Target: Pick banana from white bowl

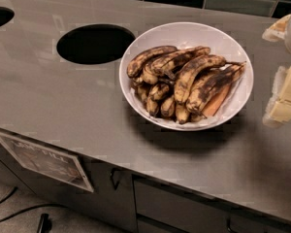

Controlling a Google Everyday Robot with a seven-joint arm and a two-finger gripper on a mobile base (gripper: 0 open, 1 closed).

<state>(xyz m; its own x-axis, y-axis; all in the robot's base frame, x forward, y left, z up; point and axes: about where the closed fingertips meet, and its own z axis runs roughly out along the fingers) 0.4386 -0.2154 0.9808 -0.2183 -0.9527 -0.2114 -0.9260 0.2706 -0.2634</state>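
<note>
Pick not begun: banana (196,73) lies atop pile (160,98) in white bowl (184,32) on counter (63,106); gripper (280,69) right of bowl, fingers (286,100) spread wide, empty; grasp and lift remain

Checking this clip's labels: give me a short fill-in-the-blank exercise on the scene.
1. The large round glossy white bowl on the grey metal countertop holds overripe ___.
2. One long, brown-blotched yellow banana lies on ___ of the pile.
3. The end effector is at the picture's ___ edge, holding nothing.
Missing words: bananas; top; right.
</note>
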